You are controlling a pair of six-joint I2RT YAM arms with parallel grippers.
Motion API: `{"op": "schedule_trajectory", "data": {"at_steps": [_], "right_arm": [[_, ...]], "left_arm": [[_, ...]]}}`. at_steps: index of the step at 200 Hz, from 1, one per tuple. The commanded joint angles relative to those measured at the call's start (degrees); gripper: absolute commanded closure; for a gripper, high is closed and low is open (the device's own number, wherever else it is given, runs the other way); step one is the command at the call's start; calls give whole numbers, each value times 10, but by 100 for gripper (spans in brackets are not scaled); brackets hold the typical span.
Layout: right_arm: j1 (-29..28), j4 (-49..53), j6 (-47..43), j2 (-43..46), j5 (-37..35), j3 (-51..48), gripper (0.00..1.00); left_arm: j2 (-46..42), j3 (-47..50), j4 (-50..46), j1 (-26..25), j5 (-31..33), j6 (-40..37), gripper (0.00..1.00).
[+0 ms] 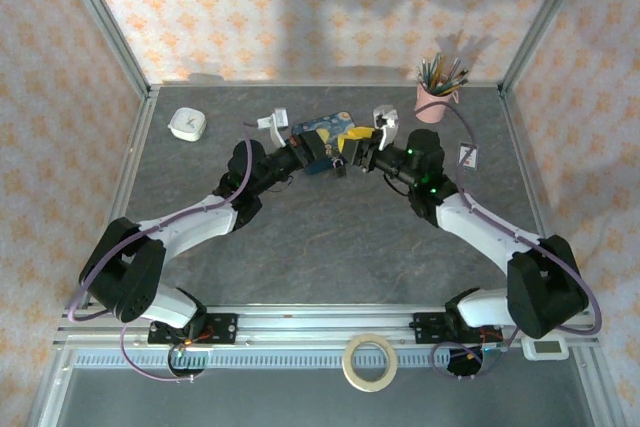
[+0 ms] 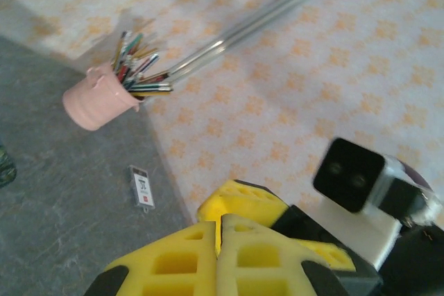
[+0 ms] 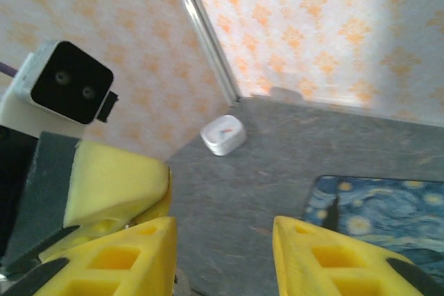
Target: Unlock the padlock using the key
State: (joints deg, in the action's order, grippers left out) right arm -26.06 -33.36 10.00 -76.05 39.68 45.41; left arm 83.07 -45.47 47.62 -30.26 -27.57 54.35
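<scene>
My two grippers meet tip to tip above the mat, just in front of the blue starry-night box (image 1: 322,127). The left gripper (image 1: 328,156) is shut; in the left wrist view its yellow fingers (image 2: 187,261) press together and nothing shows between them. The right gripper (image 1: 352,155) is open, and in the right wrist view its fingers (image 3: 316,254) stand wide apart over bare mat. The left gripper's yellow fingers (image 3: 114,181) sit just left of the right gripper's left finger. The padlock shows in the top external view; the key is hidden from me.
A pink cup of pens (image 1: 436,99) stands at the back right, with a small white tag (image 1: 467,155) in front of it. A white square case (image 1: 188,124) lies at the back left. A tape roll (image 1: 369,361) rests on the near rail.
</scene>
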Motion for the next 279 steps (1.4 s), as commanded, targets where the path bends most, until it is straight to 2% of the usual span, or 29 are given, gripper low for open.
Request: {"op": "schedule_trajectory", "data": {"at_steps": [1,48,94,124,239,259,279], "right_arm": [[5,-136,139,-21,123,-17,57],[13,-345,311,-94,205,-38,48],[13,-485,419,-154,231,-50,49],[12,-567,477,-183,252,-49,46],[-3,-523,416,-166,270,-55,48],[-4,-503,402,-162,267,-52,52],[-4,-500,402,-165,263,-48,61]], "left_arm": [[-13,10,98,4,-55,-85,100],[-26,38,154,3,-86,-115,100],[-35,55,169,3,-80,-112,100],[-38,61,179,3,-73,-112,100],[-40,65,186,3,-37,-86,100],[-36,66,199,4,-43,-77,100],[-28,66,219,3,-53,-63,100]]}}
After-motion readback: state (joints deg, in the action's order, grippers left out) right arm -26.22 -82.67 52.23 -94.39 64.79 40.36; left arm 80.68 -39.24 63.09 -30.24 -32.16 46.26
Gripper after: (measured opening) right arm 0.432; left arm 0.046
